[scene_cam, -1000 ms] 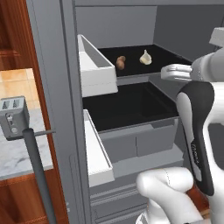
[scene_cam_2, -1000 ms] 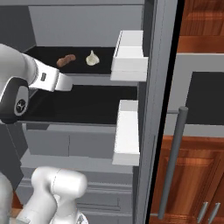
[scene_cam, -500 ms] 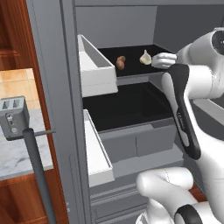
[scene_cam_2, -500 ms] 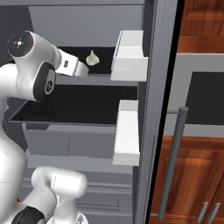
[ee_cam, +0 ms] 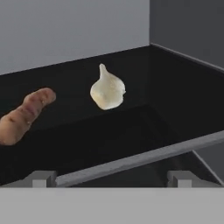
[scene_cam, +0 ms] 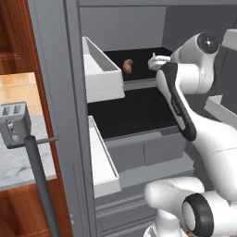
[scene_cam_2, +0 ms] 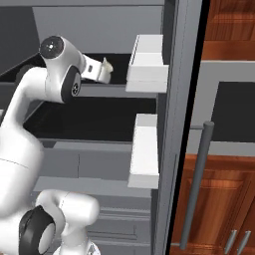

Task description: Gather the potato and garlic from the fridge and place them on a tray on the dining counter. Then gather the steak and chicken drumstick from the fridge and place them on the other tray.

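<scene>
The hand view is showing the garlic (ee_cam: 107, 91) lying straight ahead of the spread-open, empty gripper (ee_cam: 112, 178), potato (ee_cam: 24, 116) leftward; the arm has swung in toward the fridge (scene_cam: 55, 69) shelf.

Garlic (ee_cam: 107, 91) is off-white, the potato (ee_cam: 24, 115) next to it looks reddish-brown, I think. Fridge (scene_cam: 55, 69) is plain grey with black shelves (ee_cam: 144, 78) and white door bins (scene_cam_2: 147, 62). Cabinets (scene_cam_2: 219, 194) are red-brown wood.
</scene>
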